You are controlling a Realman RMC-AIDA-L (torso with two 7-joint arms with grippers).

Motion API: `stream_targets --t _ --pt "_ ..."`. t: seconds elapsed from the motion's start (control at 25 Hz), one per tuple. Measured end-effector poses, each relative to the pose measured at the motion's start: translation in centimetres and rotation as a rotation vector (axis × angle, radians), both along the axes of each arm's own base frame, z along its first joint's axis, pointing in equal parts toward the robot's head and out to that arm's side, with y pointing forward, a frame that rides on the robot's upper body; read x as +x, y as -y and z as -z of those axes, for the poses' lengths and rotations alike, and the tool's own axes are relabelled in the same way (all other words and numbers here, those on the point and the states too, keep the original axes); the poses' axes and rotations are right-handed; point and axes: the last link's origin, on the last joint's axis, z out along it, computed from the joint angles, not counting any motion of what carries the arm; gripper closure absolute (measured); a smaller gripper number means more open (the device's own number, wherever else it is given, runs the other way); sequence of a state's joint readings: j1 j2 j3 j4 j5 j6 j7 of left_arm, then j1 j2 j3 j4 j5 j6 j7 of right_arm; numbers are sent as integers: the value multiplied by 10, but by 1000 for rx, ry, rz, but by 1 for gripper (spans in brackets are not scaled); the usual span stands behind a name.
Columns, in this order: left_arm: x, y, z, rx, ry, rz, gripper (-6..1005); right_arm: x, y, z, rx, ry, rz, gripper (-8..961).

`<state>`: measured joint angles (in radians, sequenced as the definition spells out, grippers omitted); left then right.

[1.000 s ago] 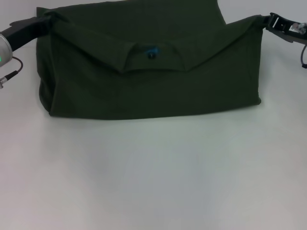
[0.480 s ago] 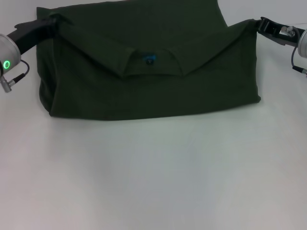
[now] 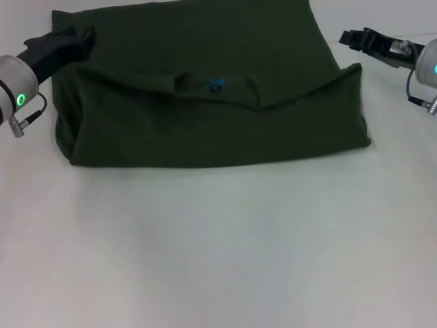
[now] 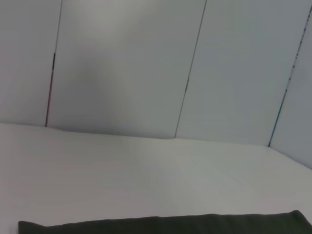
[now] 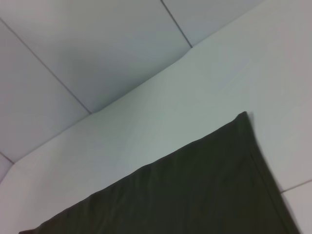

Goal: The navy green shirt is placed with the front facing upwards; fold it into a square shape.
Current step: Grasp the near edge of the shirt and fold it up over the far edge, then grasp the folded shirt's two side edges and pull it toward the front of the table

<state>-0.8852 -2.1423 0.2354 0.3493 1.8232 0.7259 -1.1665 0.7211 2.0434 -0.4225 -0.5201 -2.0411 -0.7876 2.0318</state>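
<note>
Hovering beside the navy green shirt (image 3: 205, 102), we are keeping both pincers nearby for the next fold: right pincer (image 3: 351, 37) seemingly released, left pincer (image 3: 72, 37) unclear.

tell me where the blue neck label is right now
In the head view the blue neck label sits near the middle of the folded navy green shirt, on the collar at the top edge of the near flap, roughly midway between the two grippers.

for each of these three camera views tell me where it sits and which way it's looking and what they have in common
Head view: on the robot's head, looking forward and down at the navy green shirt on the white table; left gripper and right gripper show.
Left wrist view: on the left arm, facing the wall panels; no fingers show.
Right wrist view: on the right arm, facing the shirt's corner; no fingers show.
Shared: shirt and table.
</note>
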Motion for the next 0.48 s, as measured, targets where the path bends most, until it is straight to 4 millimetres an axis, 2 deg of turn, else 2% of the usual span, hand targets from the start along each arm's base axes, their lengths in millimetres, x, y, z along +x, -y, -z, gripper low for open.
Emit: stream_targets --t 0.08,0.32,0.4,0.48 --pt "-1 0 0 2 0 -7 696 -3 -1 1 -7 6 -8 766" --pt "-7 -2 -8 48 7 -42 494 -7 -4 3 -8 15 -15 496" --pt "-9 -3 -11 67 2 -43 394 -7 -5 3 -7 15 -17 396" --pt "-10 -3 -15 92 2 -44 294 -8 -5 2 -7 18 -23 377"
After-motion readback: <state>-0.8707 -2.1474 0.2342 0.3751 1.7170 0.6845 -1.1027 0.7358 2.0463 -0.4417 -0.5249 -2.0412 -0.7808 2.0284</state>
